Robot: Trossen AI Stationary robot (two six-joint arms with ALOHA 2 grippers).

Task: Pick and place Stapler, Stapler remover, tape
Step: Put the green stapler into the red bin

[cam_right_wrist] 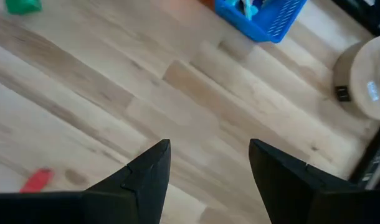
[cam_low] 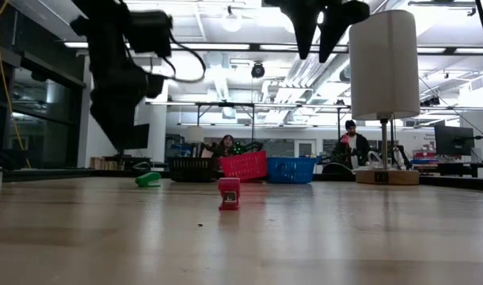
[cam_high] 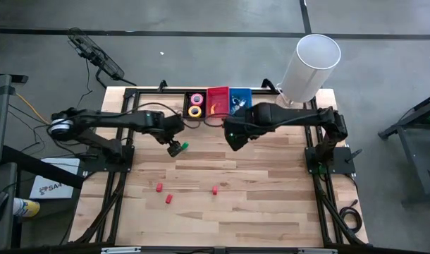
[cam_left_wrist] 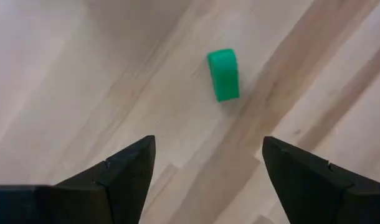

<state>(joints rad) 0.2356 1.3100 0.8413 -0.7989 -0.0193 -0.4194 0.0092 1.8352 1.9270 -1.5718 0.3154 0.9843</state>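
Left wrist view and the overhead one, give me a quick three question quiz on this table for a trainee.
1. True or false: the left gripper has its fingers closed on the green block.
2. Which basket holds the tape rolls: A black, B red, C blue?
3. How many small red blocks lie on the table in the high view?

Key: 1 false, the fingers are open and the block lies on the wood, apart from them. 2 A. 3 three.
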